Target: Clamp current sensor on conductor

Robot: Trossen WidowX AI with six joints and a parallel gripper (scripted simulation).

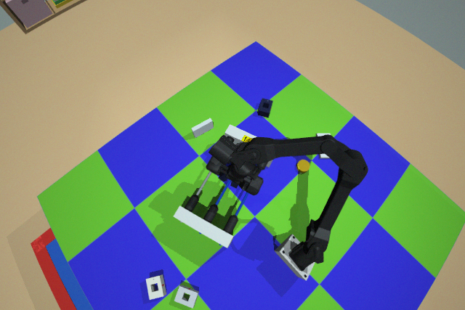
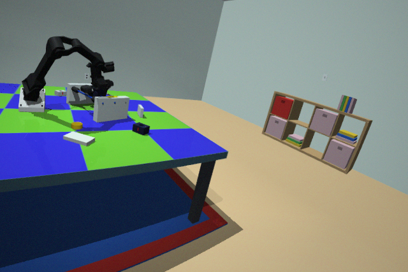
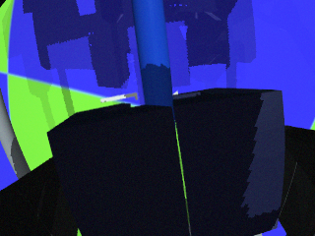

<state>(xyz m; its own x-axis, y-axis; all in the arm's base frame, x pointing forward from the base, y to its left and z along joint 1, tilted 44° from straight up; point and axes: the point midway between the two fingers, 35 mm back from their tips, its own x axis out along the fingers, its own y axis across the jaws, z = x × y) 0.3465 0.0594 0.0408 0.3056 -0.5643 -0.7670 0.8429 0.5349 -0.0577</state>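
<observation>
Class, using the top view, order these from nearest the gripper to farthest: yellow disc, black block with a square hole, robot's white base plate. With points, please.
1. Yellow disc (image 1: 303, 166) (image 2: 76, 125), right.
2. Black block (image 1: 264, 110) (image 2: 141, 128), above.
3. White base plate (image 1: 306, 277) (image 2: 21, 108), lower right.

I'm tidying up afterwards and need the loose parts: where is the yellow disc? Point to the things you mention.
In the top view, the yellow disc (image 1: 303, 165) (image 2: 76, 125) lies right of the gripper (image 1: 235, 182), below the arm's raised links, near a flat white block (image 1: 325, 156) (image 2: 79, 138).

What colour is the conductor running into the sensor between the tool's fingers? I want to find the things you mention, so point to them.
Blue; the wrist view shows the conductor (image 1: 226, 188) (image 3: 154, 46) best.
</observation>
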